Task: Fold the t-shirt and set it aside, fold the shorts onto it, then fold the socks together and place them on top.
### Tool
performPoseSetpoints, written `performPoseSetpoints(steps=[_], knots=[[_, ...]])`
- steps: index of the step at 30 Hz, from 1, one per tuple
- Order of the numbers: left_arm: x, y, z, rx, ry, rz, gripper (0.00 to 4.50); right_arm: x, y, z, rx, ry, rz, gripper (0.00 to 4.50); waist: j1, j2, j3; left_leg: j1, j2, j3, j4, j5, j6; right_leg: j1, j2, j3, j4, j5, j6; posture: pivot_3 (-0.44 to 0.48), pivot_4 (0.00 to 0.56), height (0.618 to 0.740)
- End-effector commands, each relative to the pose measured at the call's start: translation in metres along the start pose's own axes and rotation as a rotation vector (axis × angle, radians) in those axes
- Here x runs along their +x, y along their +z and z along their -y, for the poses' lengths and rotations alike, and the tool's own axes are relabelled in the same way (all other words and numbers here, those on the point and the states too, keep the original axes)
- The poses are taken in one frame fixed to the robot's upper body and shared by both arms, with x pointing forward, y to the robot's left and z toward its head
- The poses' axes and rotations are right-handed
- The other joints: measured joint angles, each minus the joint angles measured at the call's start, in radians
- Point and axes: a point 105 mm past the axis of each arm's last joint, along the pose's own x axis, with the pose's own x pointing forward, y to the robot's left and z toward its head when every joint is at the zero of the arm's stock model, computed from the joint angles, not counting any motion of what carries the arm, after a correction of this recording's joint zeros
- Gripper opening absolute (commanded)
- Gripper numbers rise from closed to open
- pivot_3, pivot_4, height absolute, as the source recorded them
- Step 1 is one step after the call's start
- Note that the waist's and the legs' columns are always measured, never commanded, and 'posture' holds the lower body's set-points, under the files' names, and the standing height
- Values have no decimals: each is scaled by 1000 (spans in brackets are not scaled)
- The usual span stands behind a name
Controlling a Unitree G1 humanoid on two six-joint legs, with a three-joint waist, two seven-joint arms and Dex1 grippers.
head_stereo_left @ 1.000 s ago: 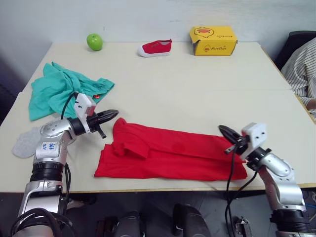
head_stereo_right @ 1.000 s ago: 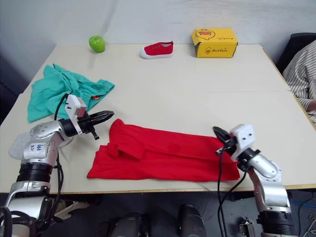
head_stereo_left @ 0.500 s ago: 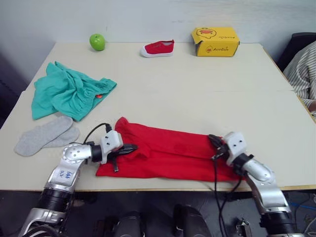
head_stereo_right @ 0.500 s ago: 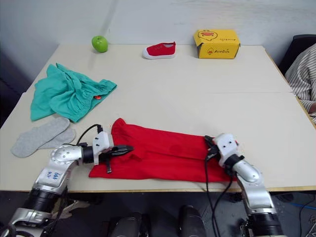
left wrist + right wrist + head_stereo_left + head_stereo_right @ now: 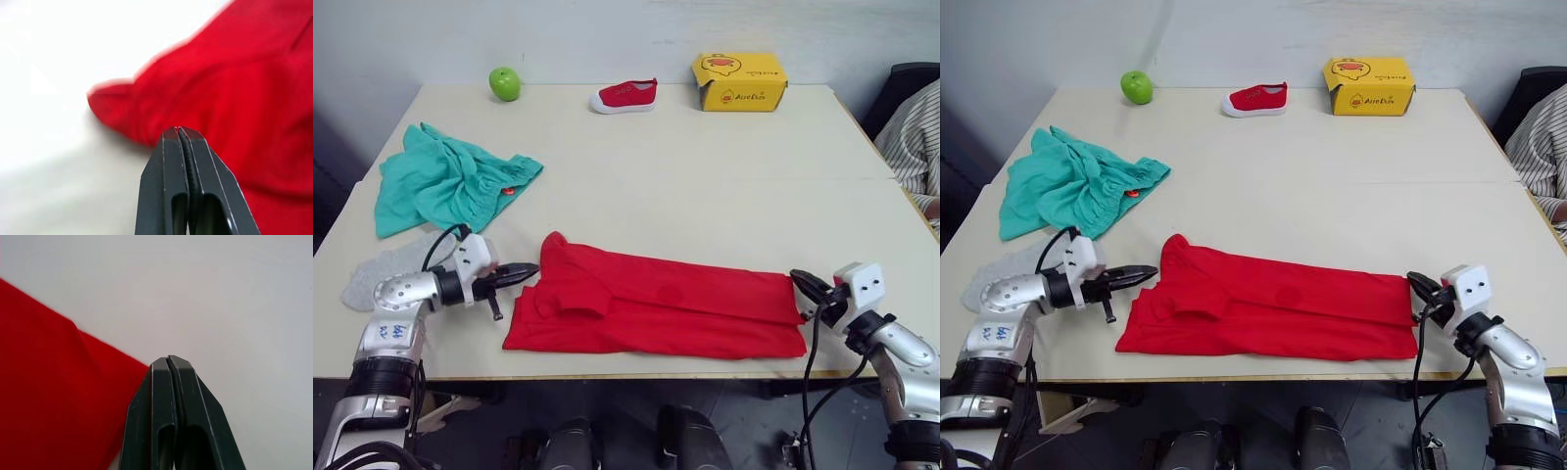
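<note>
The red t-shirt (image 5: 656, 308) lies folded into a long band along the table's front edge. My left gripper (image 5: 530, 267) is shut with nothing in it, just off the shirt's left end; the left wrist view has its fingers (image 5: 181, 161) pressed together before red cloth (image 5: 244, 98). At the shirt's right end my right gripper (image 5: 795, 280) is shut and empty, its fingers (image 5: 168, 382) closed beside the cloth's edge (image 5: 44, 382). The teal shorts (image 5: 445, 184) lie crumpled at the left. The grey socks (image 5: 382, 274) rest near the left edge, partly behind my left arm.
At the table's far edge stand a green apple (image 5: 504, 83), a small red shoe (image 5: 625, 95) and a yellow box (image 5: 738, 80). A person's striped sleeve (image 5: 915, 137) shows past the right edge.
Both grippers have drawn outward off the shirt: the left moved left and back, the right moved right, past the shirt's end. The shirt lies flat as before.
</note>
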Motion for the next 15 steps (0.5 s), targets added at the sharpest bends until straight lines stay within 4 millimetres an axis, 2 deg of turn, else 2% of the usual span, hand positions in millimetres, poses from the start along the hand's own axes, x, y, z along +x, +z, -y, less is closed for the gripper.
performPoseSetpoints(steps=[1, 3, 5, 7, 10, 13, 14, 15], knots=[[1, 30, 9, -22, -80, 83, 438, -2, 21, -19, 13, 161, 47, 389, 0, 0, 0, 0, 0, 0, 0, 0, 0, 0, 0, 0, 0, 0, 0, 0, 150, 740], [2, 40, 22, -39, -143, 92, 931, -3, 21, -35, 12, 296, -14, 920, 0, 0, 0, 0, 0, 0, 0, 0, 0, 0, 0, 0, 0, 0, 0, 0, 150, 740], [-2, 51, 34, -60, -197, 120, 1591, -6, 24, -35, 35, 391, -95, 1643, -5, 1, 1, 0, 0, 0, 0, 0, 0, 0, 0, 0, -1, 0, 0, 0, 150, 740], [-8, 58, 47, -84, -253, 141, 2228, -6, 28, -20, 15, 436, -188, 2350, -11, 1, 1, 0, 0, 0, 0, 0, 1, 0, 0, 1, -1, 0, 0, 0, 150, 740], [-12, 58, 63, -112, -315, 146, 3205, -1, 24, 4, -55, 460, -323, 3377, -20, 2, 1, 1, 0, 0, 0, -1, 1, 0, -1, 1, -4, 0, 0, 0, 150, 740], [-10, 57, 73, -128, -336, 176, 4237, 10, 21, 18, -76, 469, -385, 4464, -22, 2, 1, 1, 1, 0, 0, 0, -1, 0, 0, 0, -4, -1, -1, 0, 150, 740], [-8, 58, 75, -133, -331, 200, 4466, 16, 21, 21, -85, 470, -396, 4500, -22, 2, 2, 1, 1, 0, 0, -1, -2, 0, 1, 0, -4, -1, -2, 0, 150, 740], [-6, 60, 77, -141, -330, 224, 4466, 21, 20, 23, -89, 472, -407, 4500, -22, 3, 2, 1, 1, 0, 0, -1, -2, 0, 1, 0, -4, -1, -2, 0, 150, 740]])
